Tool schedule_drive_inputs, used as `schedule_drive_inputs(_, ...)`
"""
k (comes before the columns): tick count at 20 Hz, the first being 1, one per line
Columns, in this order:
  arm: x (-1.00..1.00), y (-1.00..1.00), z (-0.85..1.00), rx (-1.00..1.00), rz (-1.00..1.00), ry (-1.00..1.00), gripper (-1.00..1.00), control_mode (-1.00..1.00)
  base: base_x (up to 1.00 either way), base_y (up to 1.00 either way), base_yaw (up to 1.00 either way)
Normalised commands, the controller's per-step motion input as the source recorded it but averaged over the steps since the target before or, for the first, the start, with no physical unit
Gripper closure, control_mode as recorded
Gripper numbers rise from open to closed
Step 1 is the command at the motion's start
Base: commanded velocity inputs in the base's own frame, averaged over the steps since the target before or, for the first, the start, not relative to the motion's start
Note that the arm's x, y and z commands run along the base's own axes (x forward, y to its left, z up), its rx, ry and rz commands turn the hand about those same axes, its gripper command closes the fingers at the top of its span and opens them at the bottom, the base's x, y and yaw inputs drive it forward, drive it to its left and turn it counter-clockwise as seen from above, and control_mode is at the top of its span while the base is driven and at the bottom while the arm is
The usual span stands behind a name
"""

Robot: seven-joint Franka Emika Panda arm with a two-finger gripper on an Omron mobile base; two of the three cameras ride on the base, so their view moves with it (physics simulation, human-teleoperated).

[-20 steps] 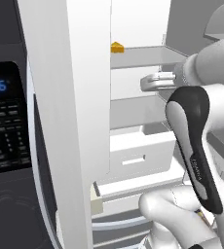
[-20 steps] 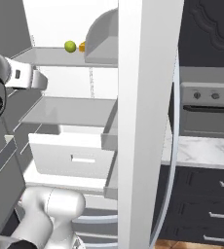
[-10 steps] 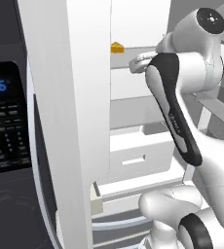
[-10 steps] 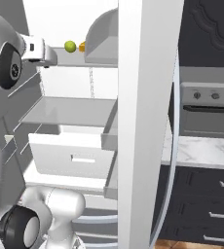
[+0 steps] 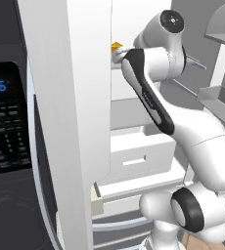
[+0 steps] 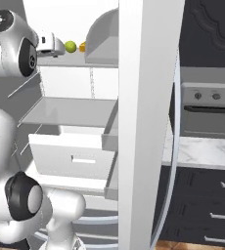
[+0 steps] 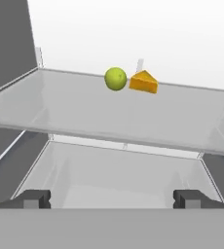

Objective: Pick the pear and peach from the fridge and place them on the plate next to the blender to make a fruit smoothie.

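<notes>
1. We see the arm (image 5: 158, 102) rising from the lower right of the left base view, bent at the elbow, its forearm reaching up toward the upper middle of the frame into the open fridge (image 5: 70, 97)
2. In the right base view the gripper (image 6: 56, 46) sits in the upper left, level with the top shelf (image 6: 60, 59), pointing roughly horizontally at the pear (image 6: 70, 46)
3. Jaws wide apart, holding nothing; in the hand view we see both finger tips (image 7: 36, 198) low in the frame, far to either side
4. Pear (image 7: 116, 79) sits upper centre of the hand view, at the back of the glass shelf (image 7: 84, 112), well ahead of the tips, untouched
5. Yellow-orange wedge (image 7: 143, 81) lies just beside the pear, on its right in the hand view
6. Wedge (image 5: 116, 46) pokes out next to the forearm in the left base view, upper middle
7. Black oven (image 5: 7, 122) with blue clock at left edge of the left base view
8. We cannot make out the peach
</notes>
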Motion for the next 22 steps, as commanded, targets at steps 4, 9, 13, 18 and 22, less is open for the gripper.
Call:
schedule_drive_inputs(4,1.00,0.01,-0.02,0.00,0.00,0.00,-1.00,-1.00,0.00,0.00,0.00)
schedule_drive_inputs(9,0.98,0.07,-0.11,0.04,0.00,0.01,-1.00,-1.00,0.00,0.00,0.00)
schedule_drive_inputs(13,0.72,0.29,-0.15,0.12,-0.02,0.05,-1.00,-1.00,0.00,0.00,0.00)
schedule_drive_inputs(18,0.32,0.00,-0.04,0.09,-0.01,0.06,-1.00,-1.00,0.00,0.00,0.00)
schedule_drive_inputs(22,0.60,0.07,-0.08,0.00,0.00,0.01,-1.00,-1.00,0.00,0.00,0.00)
